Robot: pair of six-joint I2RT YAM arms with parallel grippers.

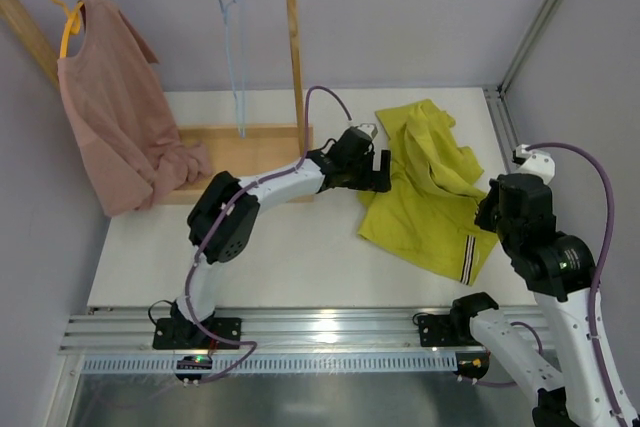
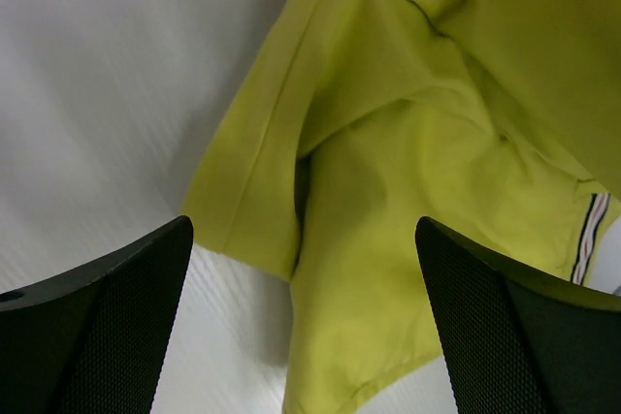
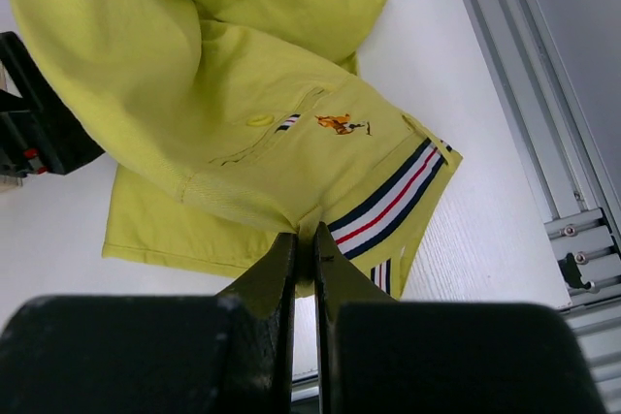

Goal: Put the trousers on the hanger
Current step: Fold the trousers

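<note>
The yellow-green trousers (image 1: 430, 182) lie crumpled on the white table at the right, striped waistband trim toward the near edge. My right gripper (image 3: 306, 235) is shut on the trousers (image 3: 194, 94) at the waistband, beside the striped trim (image 3: 388, 203). My left gripper (image 2: 306, 317) is open just above the trousers' (image 2: 388, 172) left hem, one finger on each side of the cloth; in the top view it (image 1: 378, 179) sits at the trousers' left edge. The light-blue hanger (image 1: 234, 42) hangs on the wooden rail.
A wooden rack (image 1: 292, 57) with a flat wooden base (image 1: 250, 152) stands at the back left. A pink T-shirt (image 1: 115, 127) on a yellow hanger (image 1: 68, 22) hangs from its rail. A metal rail (image 3: 543, 143) borders the table's right side.
</note>
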